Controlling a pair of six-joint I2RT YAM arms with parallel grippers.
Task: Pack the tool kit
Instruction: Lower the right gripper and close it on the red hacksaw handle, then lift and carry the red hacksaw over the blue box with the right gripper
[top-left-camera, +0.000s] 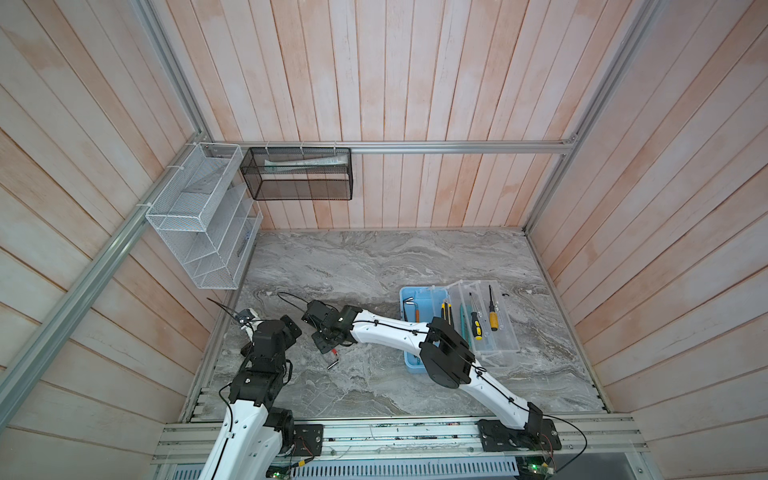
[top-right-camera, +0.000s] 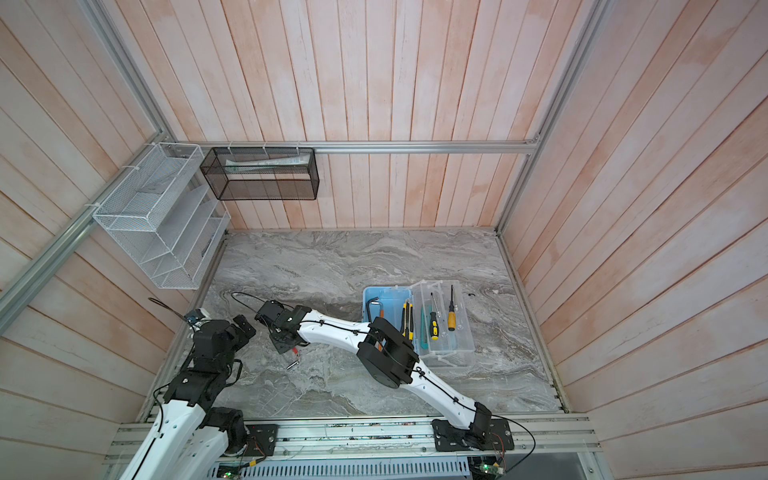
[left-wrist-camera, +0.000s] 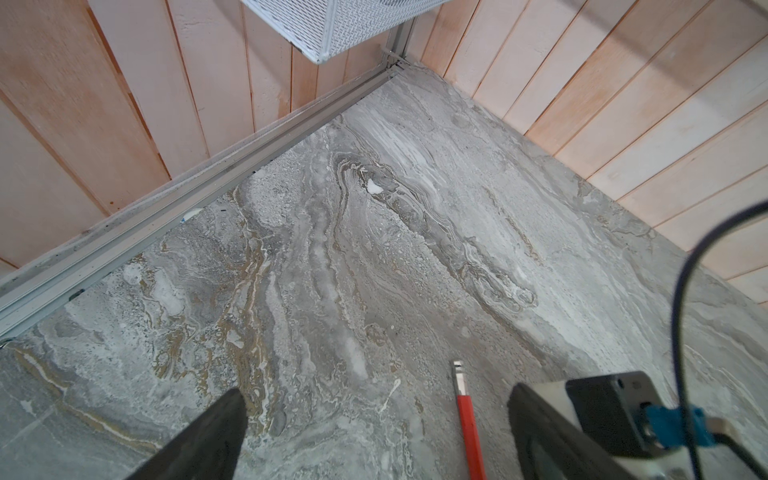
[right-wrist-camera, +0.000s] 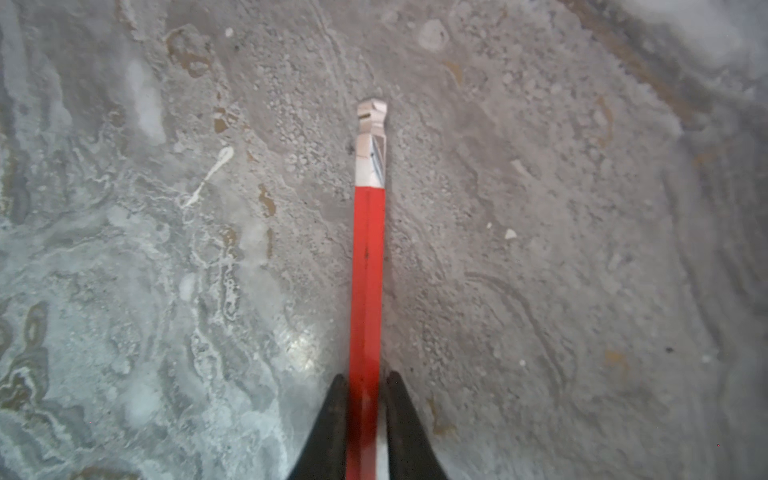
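Grey marble tabletop: right gripper closing on red hex key's shaft; seems light, stiff, slippery. Left gripper open.

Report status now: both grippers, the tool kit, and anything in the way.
Left gripper open, empty. Right gripper closing on red hex key, hex key flat on table. Tool kit open, lid back. Nothing seen between hex key and kit.
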